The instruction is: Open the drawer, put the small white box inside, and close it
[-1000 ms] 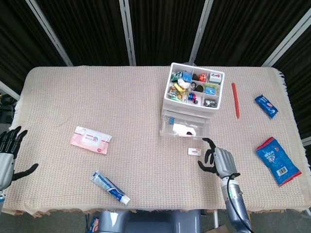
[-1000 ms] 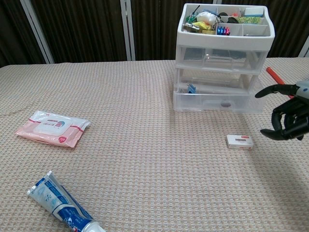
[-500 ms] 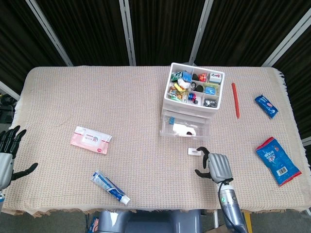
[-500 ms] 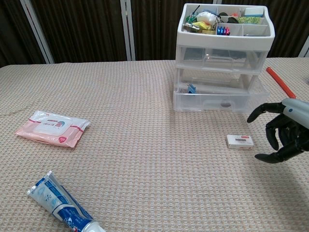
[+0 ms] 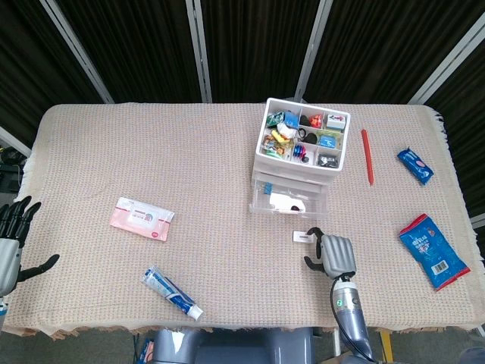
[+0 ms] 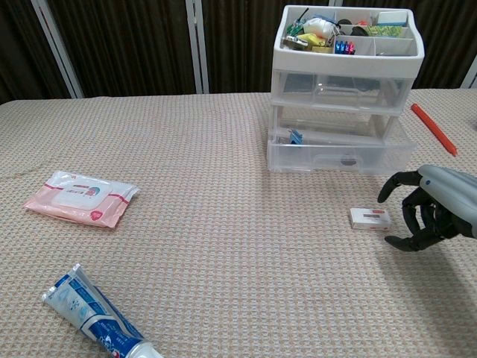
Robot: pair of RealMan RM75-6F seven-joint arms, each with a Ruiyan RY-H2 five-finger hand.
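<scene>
The small white box point(image 5: 302, 236) point(image 6: 370, 218) lies flat on the cloth just in front of the drawer unit point(image 5: 297, 155) point(image 6: 341, 89). The unit's bottom drawer point(image 5: 289, 199) point(image 6: 341, 156) is pulled out a little. My right hand point(image 5: 333, 254) point(image 6: 426, 211) hovers just right of the box with curled, spread fingers holding nothing; its fingertips are close to the box but apart from it. My left hand point(image 5: 10, 241) is open at the table's far left edge, seen only in the head view.
A pink wipes pack point(image 5: 142, 218) point(image 6: 80, 197) and a toothpaste tube point(image 5: 172, 293) point(image 6: 97, 320) lie on the left half. A red pen point(image 5: 367, 155) point(image 6: 434, 128), a small blue packet point(image 5: 414, 164) and a larger blue packet point(image 5: 433, 250) lie on the right side.
My right hand has moved left and lower, closing in on the small white box. The box, the drawer and my left hand have stayed put.
</scene>
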